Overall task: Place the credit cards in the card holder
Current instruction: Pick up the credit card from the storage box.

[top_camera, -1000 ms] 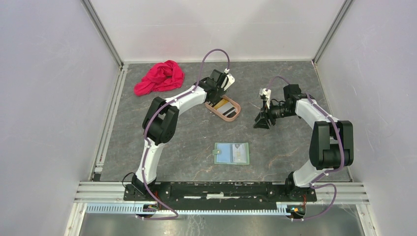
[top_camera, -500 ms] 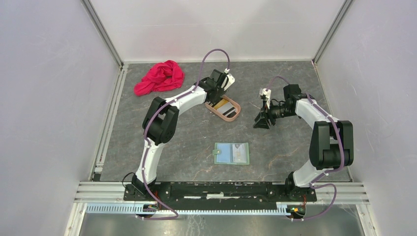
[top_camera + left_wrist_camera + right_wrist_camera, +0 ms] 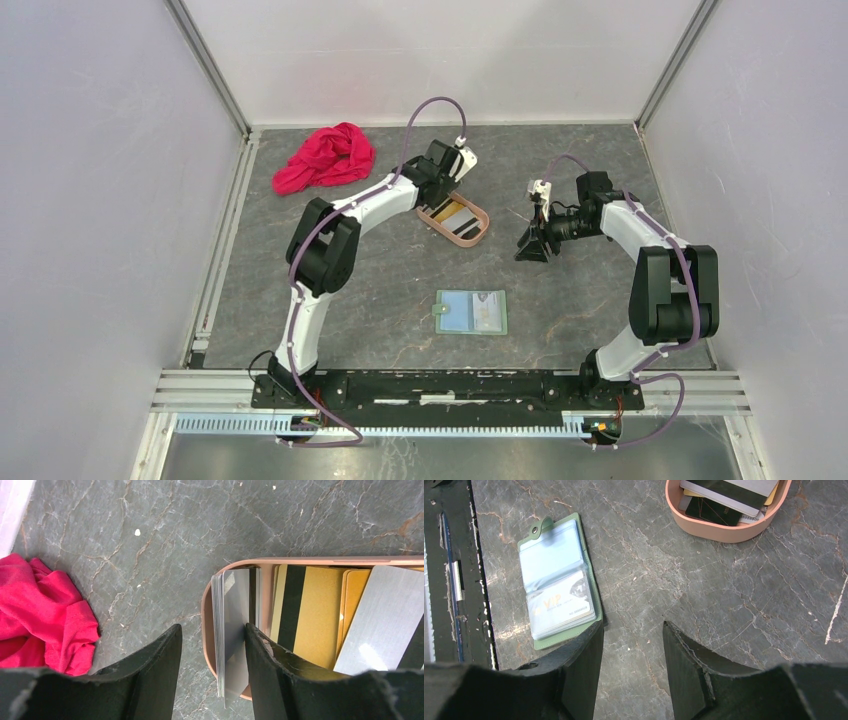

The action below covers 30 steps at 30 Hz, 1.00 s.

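Left wrist, left gripper spread around grey cards, upright in tray

Light: everything is lit brightly and evenly from above.
Shadows: only soft ones are cast on the table.
Glare: a white shine is seen on a grey card.
Focus: the left gripper is shown dark and soft.
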### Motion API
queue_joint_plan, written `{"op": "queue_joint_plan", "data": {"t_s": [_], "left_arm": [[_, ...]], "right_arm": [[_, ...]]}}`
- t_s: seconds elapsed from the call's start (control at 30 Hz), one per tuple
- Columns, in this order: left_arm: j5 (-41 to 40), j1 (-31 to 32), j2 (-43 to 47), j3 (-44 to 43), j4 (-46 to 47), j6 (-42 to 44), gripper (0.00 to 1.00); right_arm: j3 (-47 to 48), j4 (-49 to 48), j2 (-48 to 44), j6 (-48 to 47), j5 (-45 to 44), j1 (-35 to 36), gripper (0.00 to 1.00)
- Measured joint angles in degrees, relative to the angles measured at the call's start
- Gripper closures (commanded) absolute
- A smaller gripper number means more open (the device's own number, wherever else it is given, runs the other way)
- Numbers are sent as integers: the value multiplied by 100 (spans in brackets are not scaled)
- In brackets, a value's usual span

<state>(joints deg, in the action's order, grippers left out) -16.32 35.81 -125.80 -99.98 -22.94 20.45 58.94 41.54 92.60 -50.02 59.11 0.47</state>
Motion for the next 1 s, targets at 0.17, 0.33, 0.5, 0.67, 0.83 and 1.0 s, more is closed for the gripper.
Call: {"op": "queue_joint_plan", "data": {"t_s": [0.17,0.33,0.5,0.67,0.83,1.0], "left_arm": [[-11,0,66,9,70,0,45],[-2,4,70,11,79,0,49],[24,7,70,22,81,-2,52],[37,17,70,31,81,-2,54],[35,22,70,31,81,-2,55],[35,26,70,31,81,-4,58]], "right_arm": [[0,0,0,-2,4,0,47],[0,2,0,-26,17,0,47],[0,2,0,-37,22,0,47],[0,7,0,-39,24,0,47],[0,22,11,-39,28,0,47],[0,24,15,-39,37,0,47]]}}
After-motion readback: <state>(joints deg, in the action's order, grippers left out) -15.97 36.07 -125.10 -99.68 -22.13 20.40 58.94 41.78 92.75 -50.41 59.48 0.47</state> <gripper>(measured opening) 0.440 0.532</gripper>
